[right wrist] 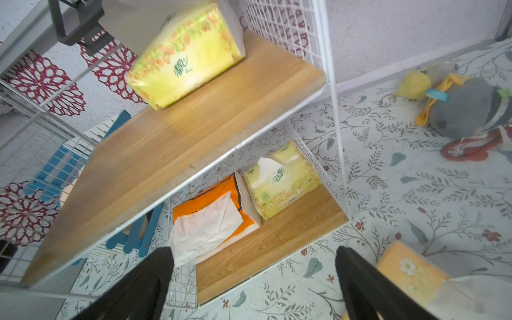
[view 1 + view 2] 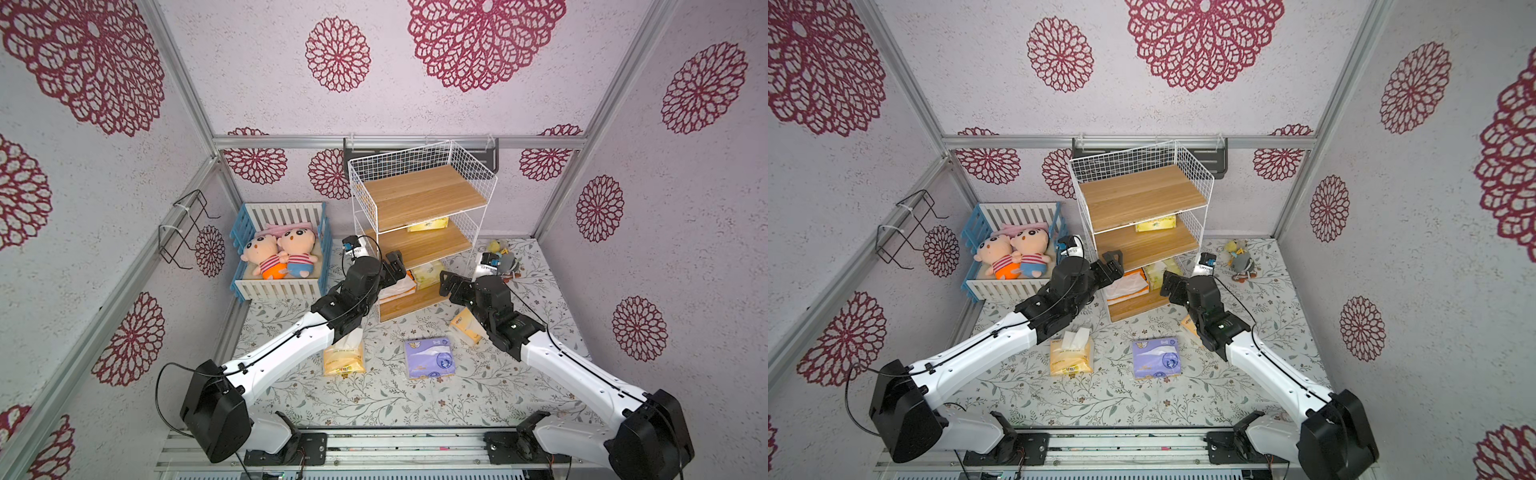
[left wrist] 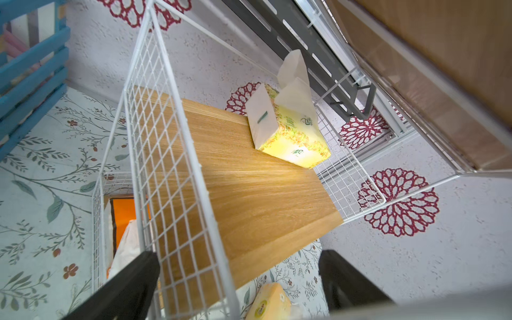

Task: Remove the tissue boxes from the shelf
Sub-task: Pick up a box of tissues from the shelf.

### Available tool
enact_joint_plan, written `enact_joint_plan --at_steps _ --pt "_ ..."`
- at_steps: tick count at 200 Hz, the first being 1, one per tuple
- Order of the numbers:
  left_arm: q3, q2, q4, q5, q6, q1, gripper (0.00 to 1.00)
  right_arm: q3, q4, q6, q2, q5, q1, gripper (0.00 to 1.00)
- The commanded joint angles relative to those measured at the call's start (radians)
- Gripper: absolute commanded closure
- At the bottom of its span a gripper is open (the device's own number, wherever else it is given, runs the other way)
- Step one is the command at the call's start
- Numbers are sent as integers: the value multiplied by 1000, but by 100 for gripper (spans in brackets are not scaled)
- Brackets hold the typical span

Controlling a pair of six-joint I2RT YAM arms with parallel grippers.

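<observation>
**Mia:** What is the biggest thing that could go wrong?

**Ben:** The shelf (image 2: pixel 424 195) could tip. It is tall and thin, and it stands near the back edge of the desk (image 2: pixel 374 399). The left tool (image 3: pixel 239 256) is wide open with nothing in it. In the left wrist view the wire side wall shows right between its fingers. If it goes on like that, I think it could hook the wire and drag the whole shelf.

**Mia:** And the right tool (image 1: pixel 255 249)?

**Ben:** It is open and empty too, just in front of the bottom board. If it goes in crooked, it could bump the front post.

**Mia:** Where are the tissue boxes?

**Ben:** Three lie on the desk in front of the shelf: the purple pack (image 2: pixel 429 358), one pale pack (image 2: pixel 343 359) by the left arm and another pale pack (image 2: pixel 462 326) by the right arm. Three are on the shelf. The high yellow pack (image 3: pixel 291 133) sits at the back of the middle board. The orange pack (image 1: pixel 213 199) and the low yellow pack (image 1: pixel 279 182) touch each other on the bottom board.

**Mia:** Can those go wrong?

**Ben:** They look soft, so they may squash and slip. The high one is a long reach in. Pulling one low pack may drag the other.

**Mia:** And the smallest thing?

**Ben:** The loose white tissue (image 1: pixel 205 230) on the orange pack. A tool might pinch only that, and the pack would stay put.
</observation>
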Motion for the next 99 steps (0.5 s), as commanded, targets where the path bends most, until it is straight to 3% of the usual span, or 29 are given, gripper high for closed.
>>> enact_joint_plan --at_steps 1,46,99 --pt "6 -4 32 -26 33 8 3 -21 -20 44 -66 -22 -4 6" --pt "-29 -72 15 67 123 4 3 -145 43 213 -65 -151 1 13" --pt "-144 -210 -53 96 170 -23 3 -261 376 331 34 -312 0 14"
